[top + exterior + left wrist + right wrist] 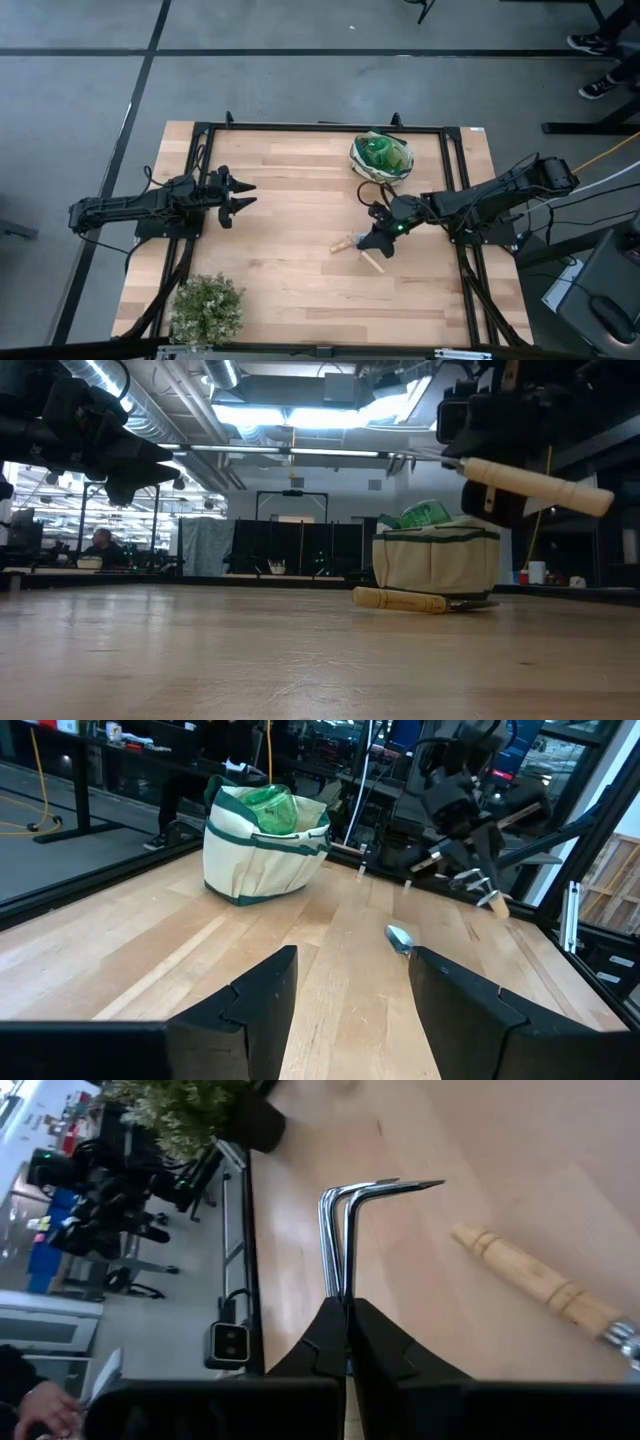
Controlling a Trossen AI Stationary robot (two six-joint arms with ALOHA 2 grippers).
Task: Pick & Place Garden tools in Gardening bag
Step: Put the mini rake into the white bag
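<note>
The pale wooden tabletop (pixel 280 230) lies mostly bare between the two arms, with a wide free stretch across its middle and near edge; a black metal frame (pixel 320 127) runs along its sides. The right gripper (pixel 378 238) hangs above the table right of centre, clenched on the wooden-handled pronged rake (pixel 352 1230), whose bent metal tines stick out past the fingers while its handle (pixel 535 484) juts out the other side. The rake is lifted off the surface. Under it, on the table, rests the wooden-handled metal trowel (pixel 405 600); its blade end is partly cut off in the right wrist view. The soft cream and dark green gardening bag (pixel 381 157) stands near the far edge, just behind the right gripper, with something green (pixel 268 808) showing in its mouth, hard to make out. The left gripper (pixel 238 195) hovers at the left side, fingers (pixel 255 1010) spread, holding nothing. A bushy green potted plant (pixel 207 309) sits at the near left corner, well apart.
</note>
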